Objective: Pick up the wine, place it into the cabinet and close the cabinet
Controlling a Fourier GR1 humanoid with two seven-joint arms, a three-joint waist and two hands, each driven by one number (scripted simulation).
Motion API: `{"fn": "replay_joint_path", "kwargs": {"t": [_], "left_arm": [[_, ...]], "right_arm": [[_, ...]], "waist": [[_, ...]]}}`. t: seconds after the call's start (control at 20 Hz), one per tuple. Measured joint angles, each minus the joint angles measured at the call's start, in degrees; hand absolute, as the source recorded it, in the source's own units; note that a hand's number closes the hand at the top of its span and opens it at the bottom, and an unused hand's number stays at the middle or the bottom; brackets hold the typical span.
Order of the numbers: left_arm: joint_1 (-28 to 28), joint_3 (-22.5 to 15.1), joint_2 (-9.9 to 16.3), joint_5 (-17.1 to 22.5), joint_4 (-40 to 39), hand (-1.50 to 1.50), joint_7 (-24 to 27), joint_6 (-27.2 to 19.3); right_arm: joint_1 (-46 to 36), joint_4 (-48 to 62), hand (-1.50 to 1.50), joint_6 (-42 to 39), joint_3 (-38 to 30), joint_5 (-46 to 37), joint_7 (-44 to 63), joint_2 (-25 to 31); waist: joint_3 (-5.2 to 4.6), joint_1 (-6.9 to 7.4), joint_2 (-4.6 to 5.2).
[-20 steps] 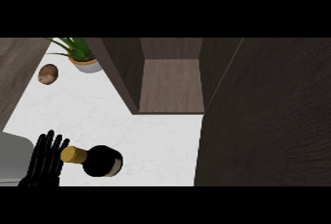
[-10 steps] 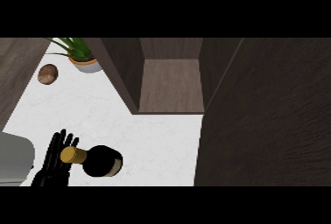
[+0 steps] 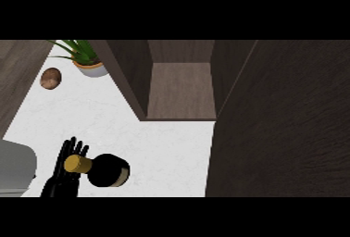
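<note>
While standing upright on the white counter (image 3: 150, 139), seen from almost straight above, the wine bottle (image 3: 108, 170) shows only as a dark round shoulder with a gold-capped neck (image 3: 78, 164) leaning toward the view's left. Long axis close to vertical, then, running toward the head view rather than along the counter. Just beside that neck, on its left, the left hand (image 3: 65, 172): black, fingers (image 3: 72, 147) straight and slightly spread, pointing away up the view, not curled round anything. Hard to say whether touching or a hair apart, since the gold cap overlaps the palm from this angle. No pinch on the glass as yet. Bottle lying to the hand's right, so probably a sideways closing across the neck or body rather than a reach forward. Right hand nowhere in view, which leaves the left as the nearer and likely the one to lift. Up and to the right of the bottle, well apart, the open cabinet (image 3: 181, 92) with its wooden floor bare and its dark door (image 3: 287, 129) swung out along the right. Grasp, lift, placing and closing all not yet done.
</note>
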State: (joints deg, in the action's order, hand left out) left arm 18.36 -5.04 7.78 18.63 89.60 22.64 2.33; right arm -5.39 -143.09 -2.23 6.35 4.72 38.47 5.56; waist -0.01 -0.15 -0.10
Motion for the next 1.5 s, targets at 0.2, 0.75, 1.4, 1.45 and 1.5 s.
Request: {"fn": "replay_joint_path", "kwargs": {"t": [0.2,0.75,1.4,1.45,1.5], "left_arm": [[-1.16,0.64,-0.28,-0.12,-1.90,-1.50,0.23,0.64],[-5.65,1.72,-2.18,-1.50,-12.10,-1.50,4.16,2.70],[-9.57,3.36,-3.97,-0.26,-19.40,1.50,7.92,7.08],[-9.68,3.14,-4.14,-0.08,-19.23,1.50,7.85,7.56],[-10.10,2.98,-4.03,0.16,-19.33,1.50,7.35,8.27]], "right_arm": [[-0.68,0.02,-1.50,-0.73,-1.03,0.11,0.40,0.49],[0.51,-0.13,-1.50,-1.13,0.38,-0.14,-0.55,-0.60],[0.85,0.05,-1.50,-2.19,-0.96,-0.21,-0.79,-0.59],[-0.14,0.00,-1.50,-1.67,-0.66,-0.21,0.16,-0.68],[-0.02,0.01,-1.50,-2.01,-1.10,-0.16,-0.02,-0.47]], "waist": [[0.00,0.02,0.01],[-0.01,-0.14,0.01],[0.00,-0.06,0.02],[0.01,-0.04,0.01],[0.00,-0.06,0.00]]}}
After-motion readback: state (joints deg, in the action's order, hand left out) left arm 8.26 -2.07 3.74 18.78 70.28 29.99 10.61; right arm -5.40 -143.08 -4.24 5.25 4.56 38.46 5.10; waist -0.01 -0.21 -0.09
